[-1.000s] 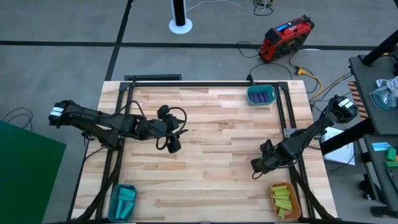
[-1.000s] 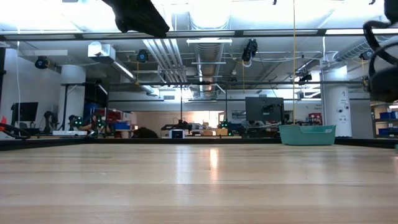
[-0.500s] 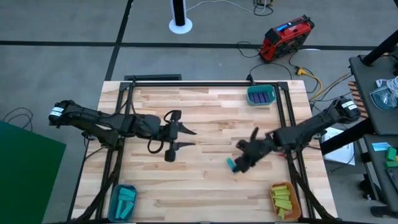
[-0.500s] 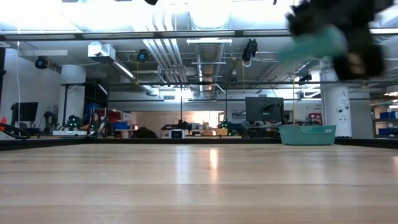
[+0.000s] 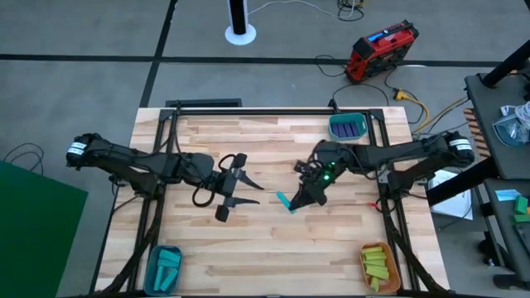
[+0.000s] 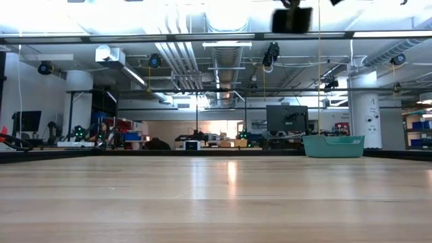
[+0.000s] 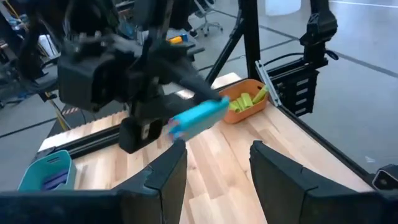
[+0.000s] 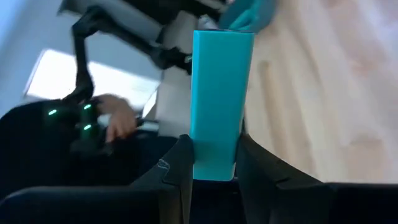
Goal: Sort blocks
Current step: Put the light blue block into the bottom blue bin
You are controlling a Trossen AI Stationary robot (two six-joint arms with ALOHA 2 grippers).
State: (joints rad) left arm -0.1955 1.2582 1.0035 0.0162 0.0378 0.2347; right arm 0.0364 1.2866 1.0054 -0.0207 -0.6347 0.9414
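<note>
- The right pincer point(image 5: 291, 201) hangs over the middle of the desk point(image 5: 273, 248), closed on a cyan block point(image 5: 284, 202). In the right wrist view the block point(image 8: 219, 99) sits clamped between the two dark fingers point(image 8: 177, 168), sticking well out past their tips.
- The left pincer point(image 5: 248, 189) is spread wide and holds nothing. It hovers just across from the block, pointed toward it, with a clear gap between them. This looks like a hand-over being set up, though that is only my reading.
- Risk one: the block is gripped at one end only, so most of its length hangs free. A nudge from the other pincer could twist it in the grip or knock it loose onto the desk.
- Risk two: if the right pincer lets go before the left has closed, the block drops. If both pincers close in misaligned, the fingers could hit each other instead of the block.
- Risk three: the cyan blocks seem to belong in the teal bin at the near left corner point(image 5: 163, 269), well apart from here. A slip on the way would land the block on bare wood.
- The block is a flat, smooth, rectangular bar in bright cyan with crisp edges, small beside the bins.
- The other bins: one at the far right point(image 5: 348, 127) holds purple blocks; an orange one point(image 5: 378, 265) at the near right holds yellow-green ones.
</note>
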